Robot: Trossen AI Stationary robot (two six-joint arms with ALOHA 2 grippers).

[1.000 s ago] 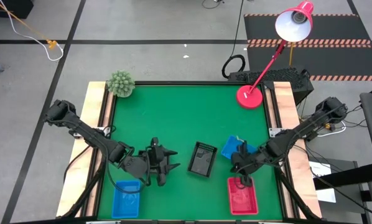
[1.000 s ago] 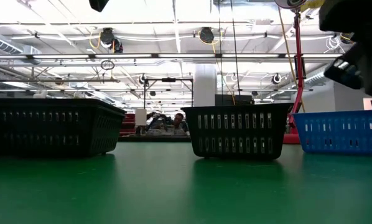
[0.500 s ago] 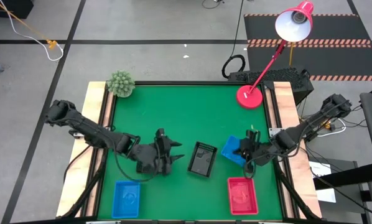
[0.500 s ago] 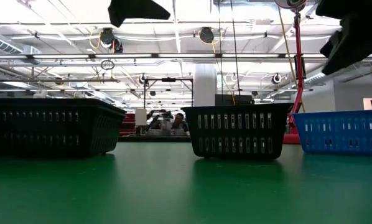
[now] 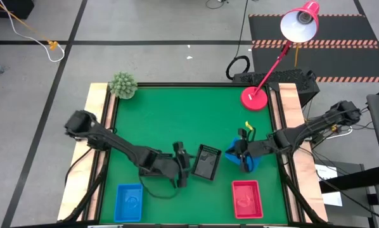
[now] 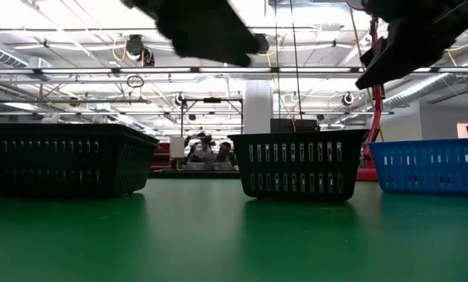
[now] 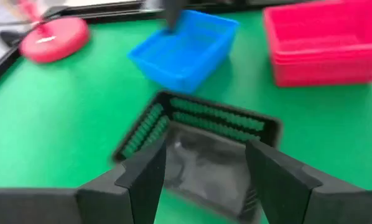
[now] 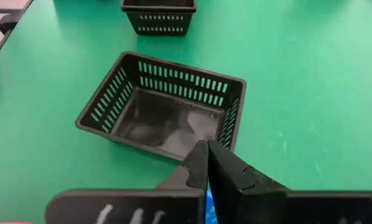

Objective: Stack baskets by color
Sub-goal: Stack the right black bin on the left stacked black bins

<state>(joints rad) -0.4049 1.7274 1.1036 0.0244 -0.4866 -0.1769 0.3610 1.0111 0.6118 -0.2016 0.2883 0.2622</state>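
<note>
Nearest you, at the table's front edge, sit the blue stack (image 5: pixel 128 202) on the left and the red stack (image 5: pixel 246 199) on the right. Just beyond them, in the middle of the green table (image 5: pixel 177 114), you have the left gripper (image 5: pixel 184 170) with its fingers spread apart, holding nothing, just left of a lone black basket (image 5: pixel 206 161). To that basket's right, your right gripper (image 5: pixel 243 163) has its fingers pressed together, empty, over a single blue basket (image 5: pixel 237 151). The right wrist view shows another black basket (image 8: pixel 159 14) beyond the first. Farthest back stand the red lamp base (image 5: pixel 254 98) on the right and a green plant (image 5: pixel 122 85) at the left corner.
</note>
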